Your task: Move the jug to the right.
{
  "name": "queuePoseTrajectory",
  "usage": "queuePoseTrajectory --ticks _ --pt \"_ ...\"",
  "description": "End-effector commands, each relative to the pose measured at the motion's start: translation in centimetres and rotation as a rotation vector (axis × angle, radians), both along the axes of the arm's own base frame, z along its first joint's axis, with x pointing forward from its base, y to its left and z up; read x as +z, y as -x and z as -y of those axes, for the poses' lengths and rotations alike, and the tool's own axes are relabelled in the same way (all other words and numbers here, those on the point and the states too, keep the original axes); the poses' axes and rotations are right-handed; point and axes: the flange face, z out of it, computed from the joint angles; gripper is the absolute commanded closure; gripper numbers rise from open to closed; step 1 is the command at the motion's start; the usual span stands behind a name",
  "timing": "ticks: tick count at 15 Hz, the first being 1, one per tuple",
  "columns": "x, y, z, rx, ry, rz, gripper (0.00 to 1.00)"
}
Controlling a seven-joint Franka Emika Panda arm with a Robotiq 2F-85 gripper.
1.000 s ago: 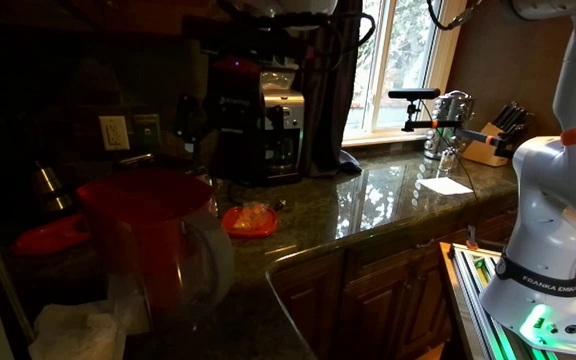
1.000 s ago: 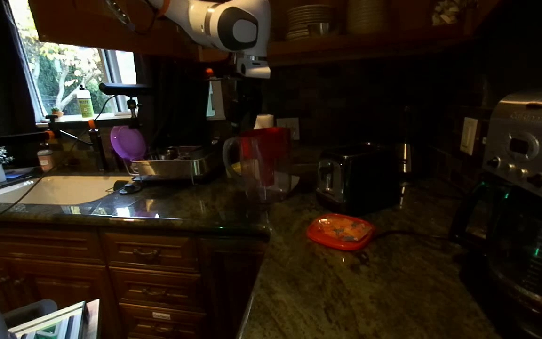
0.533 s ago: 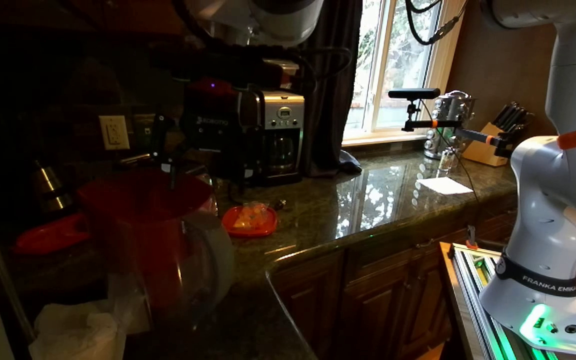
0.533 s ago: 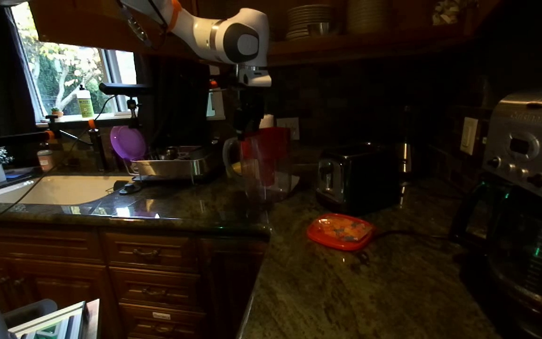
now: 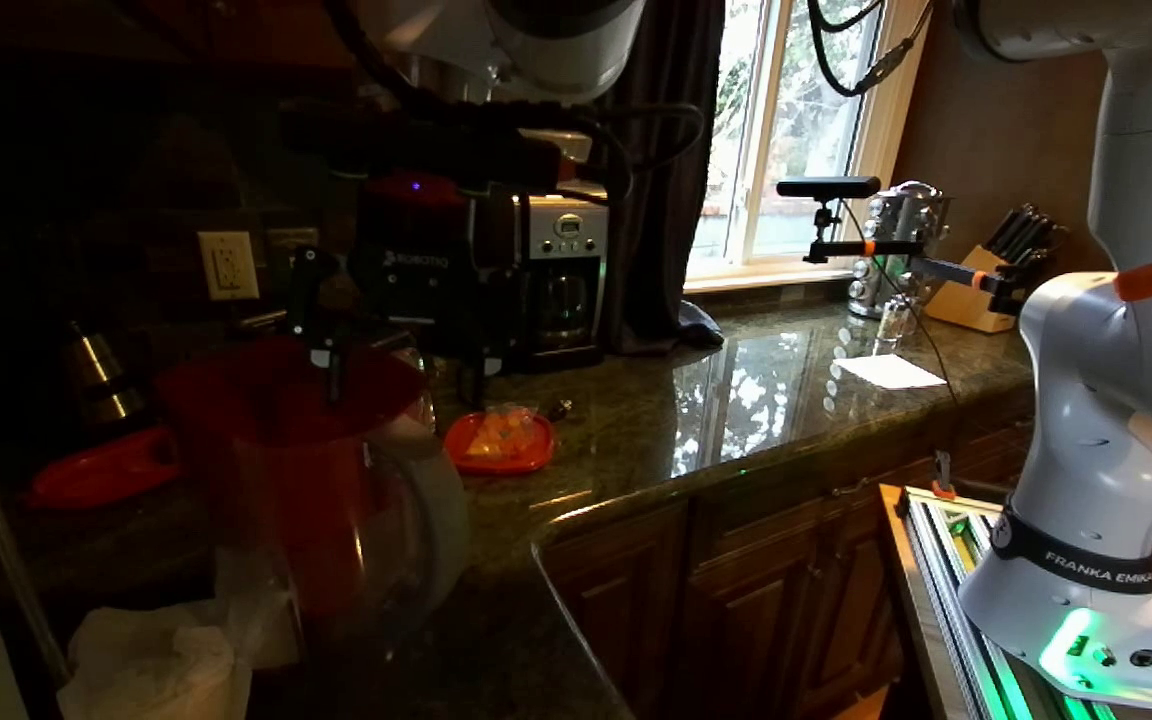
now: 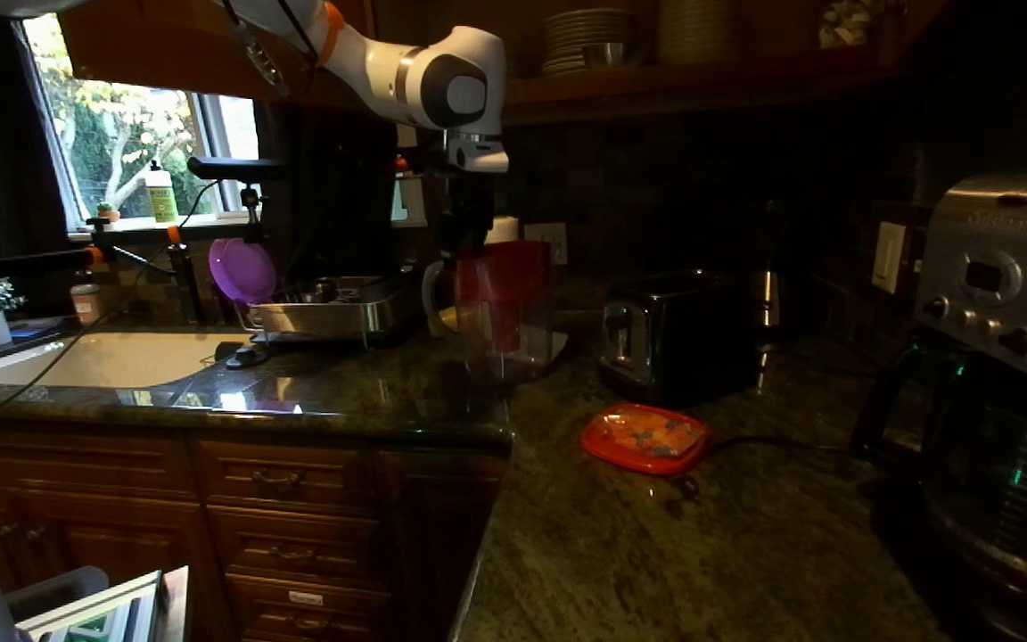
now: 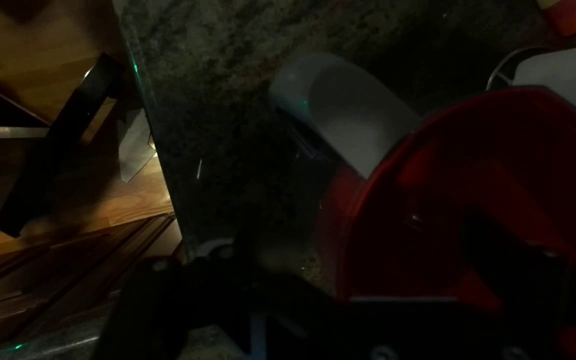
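The jug, a tall clear pitcher with a red upper part, stands upright on the counter in both exterior views point(image 5: 321, 500) point(image 6: 506, 308). Its grey looped handle point(image 5: 426, 510) faces the counter's front edge. My black gripper point(image 5: 406, 392) is open with its fingers wide apart, pointing down at the jug's rim. It also shows above the jug's handle side point(image 6: 455, 250). In the wrist view, the jug's red top point(image 7: 448, 165) fills the right part. One finger of my gripper point(image 7: 368, 245) is over the red top, the other outside the rim. Contact cannot be told in the dark.
A red dish with orange bits point(image 6: 647, 437) lies near a black toaster point(image 6: 674, 339). A coffee maker point(image 6: 977, 267) stands farther along. White crumpled paper point(image 5: 156, 660) and a flat red plate point(image 5: 106, 470) are near the jug. A dish rack point(image 6: 326, 316) stands by the sink point(image 6: 121, 357).
My gripper has come down to the jug's rim and shifted left in an exterior view. Its fingers stay apart. The jug has not moved.
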Motion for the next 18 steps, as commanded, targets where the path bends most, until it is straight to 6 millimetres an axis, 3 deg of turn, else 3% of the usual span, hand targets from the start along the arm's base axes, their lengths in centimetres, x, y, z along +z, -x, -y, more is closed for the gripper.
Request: queuePoseTrajectory --ticks 1,7,9,10,18 --pt "-1.4 -0.5 -1.3 0.001 -0.016 -0.022 0.00" --pt "-2.8 -1.1 -1.3 -0.013 0.001 -0.048 0.02" --pt "-2.9 -1.2 -1.2 -0.011 0.006 -0.052 0.16" --pt "-2.8 -1.3 -1.2 -0.014 0.007 -0.051 0.33" --pt "-2.7 -1.4 -1.3 0.021 0.025 -0.081 0.95"
